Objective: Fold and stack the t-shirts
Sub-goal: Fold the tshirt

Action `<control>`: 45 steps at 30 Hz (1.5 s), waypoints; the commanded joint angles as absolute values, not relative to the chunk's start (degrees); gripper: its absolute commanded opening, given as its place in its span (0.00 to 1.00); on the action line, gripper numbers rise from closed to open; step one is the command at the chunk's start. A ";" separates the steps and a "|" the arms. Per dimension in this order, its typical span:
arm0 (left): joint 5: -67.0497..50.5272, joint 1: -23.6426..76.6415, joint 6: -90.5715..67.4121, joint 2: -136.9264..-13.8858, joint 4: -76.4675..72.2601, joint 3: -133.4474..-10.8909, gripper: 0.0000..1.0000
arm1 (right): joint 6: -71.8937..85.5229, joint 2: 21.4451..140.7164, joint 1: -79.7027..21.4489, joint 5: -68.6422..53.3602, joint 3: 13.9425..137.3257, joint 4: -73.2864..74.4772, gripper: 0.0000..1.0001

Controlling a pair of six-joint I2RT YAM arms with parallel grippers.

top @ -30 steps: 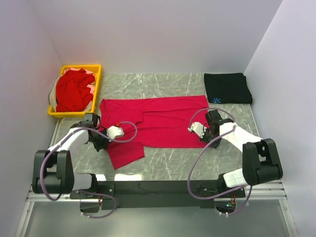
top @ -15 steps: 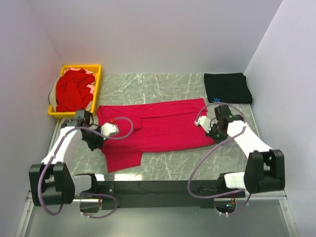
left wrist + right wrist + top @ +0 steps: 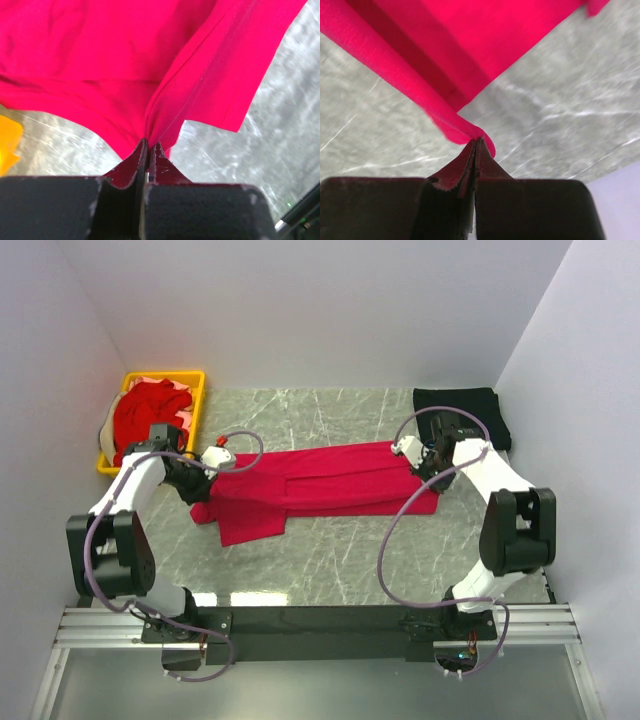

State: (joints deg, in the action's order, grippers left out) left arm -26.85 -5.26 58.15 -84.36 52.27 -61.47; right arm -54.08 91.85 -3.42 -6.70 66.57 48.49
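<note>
the left gripper [image 3: 148, 145] and right gripper [image 3: 477, 142] each pinch tight on opposite ends of the plain bright red cloth t-shirt [image 3: 330, 480], stretched out just beside the yellow plastic basket [image 3: 165, 375], seemingly to fold it lengthwise.

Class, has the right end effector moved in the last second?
Yes: the right end effector moved toward the far side, closing in on the black shirt, taking the red shirt's edge along.
</note>
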 commanded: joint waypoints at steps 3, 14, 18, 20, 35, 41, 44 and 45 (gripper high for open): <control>-28.48 -5.80 55.81 -88.68 49.48 -66.71 0.01 | -54.58 98.42 -2.81 -6.24 75.58 49.31 0.00; -27.86 -6.59 53.88 -95.27 46.59 -69.35 0.01 | -53.97 109.15 -2.99 -5.98 85.69 50.27 0.00; -27.77 -6.68 51.43 -97.55 44.21 -68.82 0.23 | -51.87 111.96 -3.60 -4.22 86.04 47.47 0.28; -28.38 -6.85 51.42 -97.21 44.30 -68.64 0.38 | -50.90 111.71 -3.69 -4.48 86.31 47.29 0.41; -27.61 3.22 49.57 -79.19 41.32 -50.74 0.51 | -43.07 103.80 -3.25 -10.98 87.80 52.29 0.52; -23.21 9.74 46.50 -79.98 36.13 -45.97 0.51 | -42.36 102.48 -3.25 -11.51 85.17 52.38 0.51; -21.19 11.94 45.62 -81.47 33.67 -44.48 0.52 | -42.36 102.13 -3.08 -11.16 84.47 52.38 0.51; -20.57 12.48 45.44 -81.91 33.23 -44.21 0.52 | -42.45 101.87 -2.99 -11.08 84.29 52.30 0.51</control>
